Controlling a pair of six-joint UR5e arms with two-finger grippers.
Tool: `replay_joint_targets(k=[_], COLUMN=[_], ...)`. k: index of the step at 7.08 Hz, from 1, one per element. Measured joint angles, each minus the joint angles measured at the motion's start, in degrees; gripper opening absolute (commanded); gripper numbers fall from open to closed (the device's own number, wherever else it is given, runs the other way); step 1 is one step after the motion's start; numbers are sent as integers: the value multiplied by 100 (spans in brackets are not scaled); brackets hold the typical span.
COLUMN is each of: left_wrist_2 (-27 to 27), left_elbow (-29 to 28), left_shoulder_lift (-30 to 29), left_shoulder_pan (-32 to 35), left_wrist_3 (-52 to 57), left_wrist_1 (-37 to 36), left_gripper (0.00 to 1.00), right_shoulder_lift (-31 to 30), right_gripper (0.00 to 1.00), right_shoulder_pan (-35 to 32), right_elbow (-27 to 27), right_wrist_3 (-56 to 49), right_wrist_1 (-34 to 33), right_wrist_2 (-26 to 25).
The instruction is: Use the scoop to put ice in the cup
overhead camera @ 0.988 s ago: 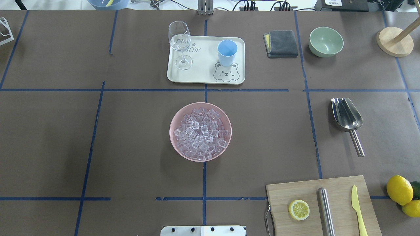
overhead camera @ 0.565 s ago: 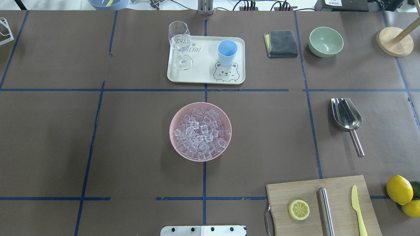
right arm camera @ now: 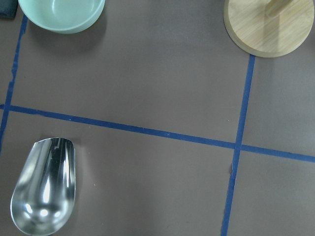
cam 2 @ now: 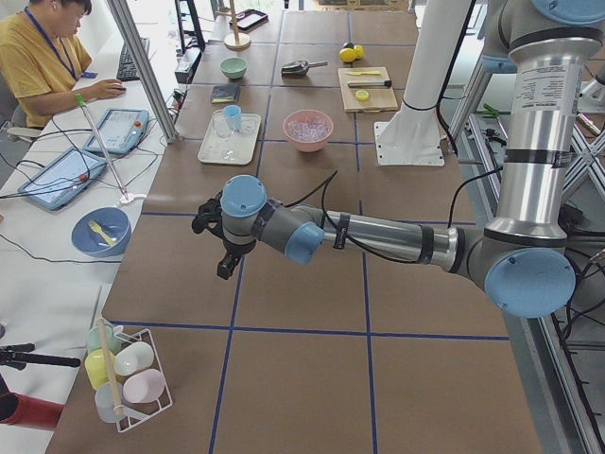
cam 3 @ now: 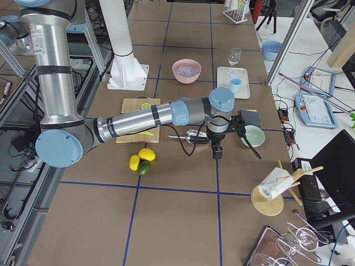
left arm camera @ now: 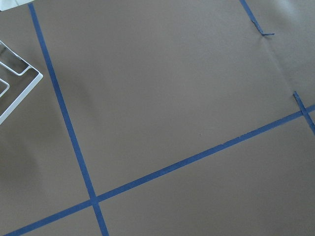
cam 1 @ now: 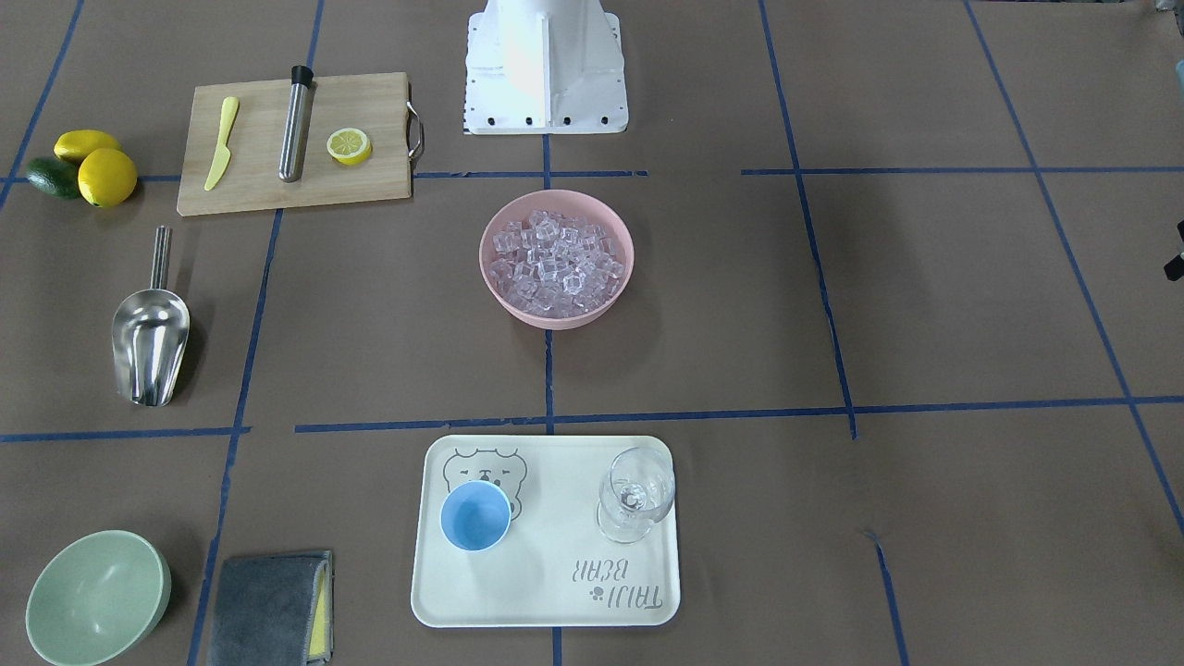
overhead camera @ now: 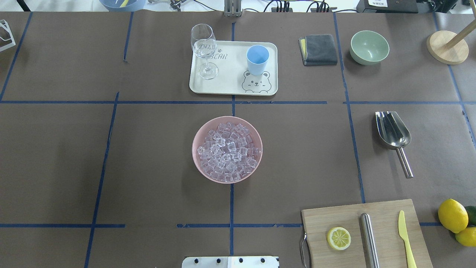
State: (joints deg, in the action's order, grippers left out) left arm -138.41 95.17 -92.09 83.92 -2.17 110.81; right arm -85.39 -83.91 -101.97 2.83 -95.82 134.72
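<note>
The ice [overhead camera: 227, 152] fills a pink bowl [overhead camera: 195, 141] at the table's middle, also in the front view [cam 1: 555, 264]. The light-blue cup [overhead camera: 257, 59] stands upright and empty on a cream tray [overhead camera: 230, 83], also in the front view [cam 1: 474, 516]. The steel scoop [overhead camera: 392, 130] lies on the table at the right, handle toward the robot; the right wrist view shows its trough [right arm camera: 44, 189]. My right gripper [cam 3: 217, 152] hangs above the table near the scoop. My left gripper [cam 2: 224, 270] hovers far left over bare table. Both are open.
A wine glass [overhead camera: 203, 48] shares the tray. A grey cloth [overhead camera: 319, 49], a green bowl [overhead camera: 369, 47] and a wooden stand [overhead camera: 446, 46] sit at the back right. A cutting board [overhead camera: 364, 234] with a lemon half, steel cylinder and yellow knife is front right, with lemons [overhead camera: 453, 216] beside it.
</note>
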Motion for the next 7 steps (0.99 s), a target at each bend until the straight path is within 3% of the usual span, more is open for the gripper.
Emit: replay_joint_targets(k=[3,5,7], left_wrist_2=[-17,27,50], left_elbow=[96,166,57], left_shoulder_lift=[0,-13,-333], left_shoulder_pan=[-336,-1255,-2265], left_wrist_3=[23,22,22], left_wrist_1=[283,1163,2285], left_gripper=[100,100,100], right_shoulder_lift=[-43,-67,-304], right_gripper=[100,100,100], right_shoulder_pan=[121,252,559], right_elbow=[-48,-89,-471], right_wrist_3=[6,15,333], right_wrist_1=[6,4,14], right_wrist_2=[188,568,820])
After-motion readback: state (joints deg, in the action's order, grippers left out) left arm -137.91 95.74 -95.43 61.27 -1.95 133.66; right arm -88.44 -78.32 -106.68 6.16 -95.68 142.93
